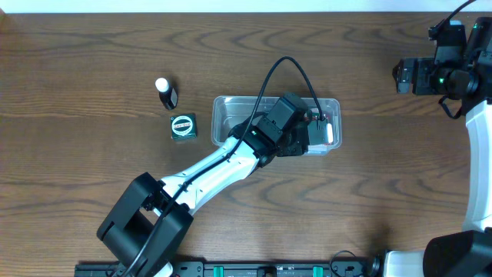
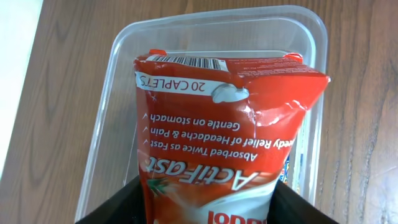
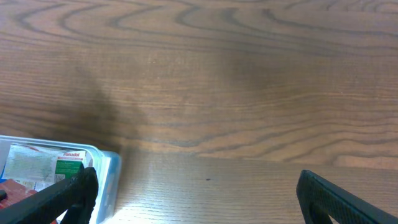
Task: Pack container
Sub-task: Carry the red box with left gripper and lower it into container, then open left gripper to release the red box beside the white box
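Observation:
The container (image 1: 224, 115) is a clear plastic tub in the middle of the table; it also shows in the left wrist view (image 2: 124, 68) and at the lower left of the right wrist view (image 3: 107, 171). My left gripper (image 1: 311, 132) is over the tub's right half, part open around a red medicine box (image 2: 217, 137) marked "20 caplets", which is in the tub. A box with a green label (image 3: 62, 165) lies in the tub. My right gripper (image 1: 406, 75) is open and empty at the far right, away from the tub.
A small dark bottle with a white cap (image 1: 165, 92) and a small dark green box with a round label (image 1: 183, 126) stand on the wooden table left of the tub. My left arm (image 1: 207, 169) crosses the table's front middle.

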